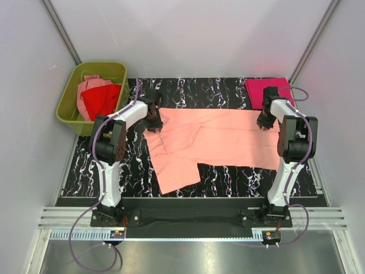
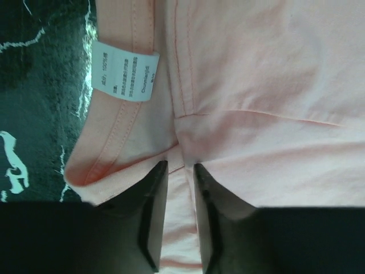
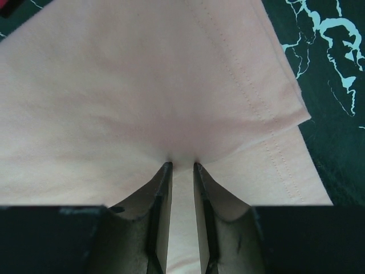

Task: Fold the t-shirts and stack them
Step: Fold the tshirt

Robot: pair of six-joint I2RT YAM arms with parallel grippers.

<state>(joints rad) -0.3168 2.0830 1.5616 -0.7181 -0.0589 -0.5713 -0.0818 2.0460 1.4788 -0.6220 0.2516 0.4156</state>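
Observation:
A salmon-peach t-shirt (image 1: 211,137) lies half folded lengthwise across the black marbled table, with one sleeve hanging toward the near left. My left gripper (image 1: 154,123) is opening over the cloth at the collar end; in the left wrist view (image 2: 179,165) the narrow jaws are slightly apart over a fold beside the white care label (image 2: 126,74). My right gripper (image 1: 264,123) is slightly open at the hem end; the right wrist view (image 3: 181,164) shows a gap between the jaws, with the cloth beneath. A folded magenta-pink t-shirt (image 1: 267,91) lies at the far right.
An olive-green bin (image 1: 67,108) stands at the far left, holding a red t-shirt (image 1: 102,100) and a dusty pink t-shirt (image 1: 91,85). White walls enclose the table on three sides.

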